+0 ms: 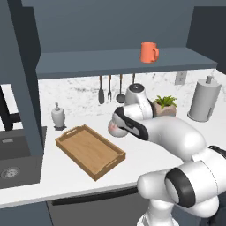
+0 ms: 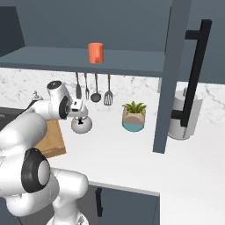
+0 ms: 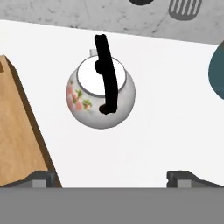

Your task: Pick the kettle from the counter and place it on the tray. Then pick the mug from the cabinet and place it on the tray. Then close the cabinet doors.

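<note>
The white floral kettle [image 3: 85, 98] with its black arched handle stands on the marble counter [image 2: 132, 154], just right of the wooden tray [image 1: 90, 150]. My gripper [image 3: 111, 178] hovers right above it, open, with nothing between its fingertips [image 3: 41, 178]. From the right base view, the gripper [image 2: 81, 117] hangs close over the kettle [image 2: 81, 126]. The orange mug [image 1: 149, 52] stands upright on the cabinet shelf [image 1: 88, 62]. Both cabinet doors stand open; the right door [image 2: 173, 74] carries a black bar handle [image 2: 193, 74].
A potted plant [image 2: 133, 116] sits to the kettle's right and a paper towel roll [image 1: 204, 99] further right. Utensils [image 2: 94, 90] hang on the wall behind. A slim dispenser [image 1: 58, 115] stands left of the tray, near the sink [image 1: 13, 163].
</note>
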Robot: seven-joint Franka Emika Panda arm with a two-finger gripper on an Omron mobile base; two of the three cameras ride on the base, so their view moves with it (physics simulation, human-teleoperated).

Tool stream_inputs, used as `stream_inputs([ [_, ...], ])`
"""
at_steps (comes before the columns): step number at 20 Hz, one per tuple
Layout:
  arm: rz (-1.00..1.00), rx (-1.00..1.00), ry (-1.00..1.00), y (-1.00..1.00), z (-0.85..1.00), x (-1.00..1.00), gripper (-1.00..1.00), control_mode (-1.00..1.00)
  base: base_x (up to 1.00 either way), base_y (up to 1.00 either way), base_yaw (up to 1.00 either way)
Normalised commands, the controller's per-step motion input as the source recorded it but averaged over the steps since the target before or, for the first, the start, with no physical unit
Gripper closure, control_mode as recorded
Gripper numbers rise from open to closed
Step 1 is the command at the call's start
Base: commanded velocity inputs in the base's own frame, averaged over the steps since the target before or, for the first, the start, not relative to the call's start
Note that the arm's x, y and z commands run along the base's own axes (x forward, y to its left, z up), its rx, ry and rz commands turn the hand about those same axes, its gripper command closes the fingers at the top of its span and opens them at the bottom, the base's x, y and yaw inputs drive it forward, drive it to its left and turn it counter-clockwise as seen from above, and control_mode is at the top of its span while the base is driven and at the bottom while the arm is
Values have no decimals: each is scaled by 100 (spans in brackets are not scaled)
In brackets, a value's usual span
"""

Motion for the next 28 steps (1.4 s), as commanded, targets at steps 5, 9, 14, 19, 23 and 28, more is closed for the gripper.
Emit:
stream_inputs([
  [5, 5, 0, -10, -1, -16, 25, -100, -100, 0, 0, 0],
  [9, 1, 0, -5, 0, -7, 20, -100, -100, 0, 0, 0],
  [14, 0, 0, 0, -1, -4, 27, -100, -100, 0, 0, 0],
  [19, 0, 1, 0, 0, -1, 25, -100, -100, 0, 0, 0],
  [23, 0, 1, 0, 0, -2, 21, -100, -100, 0, 0, 0],
  [28, 0, 3, 0, 0, -16, 13, -100, -100, 0, 0, 0],
])
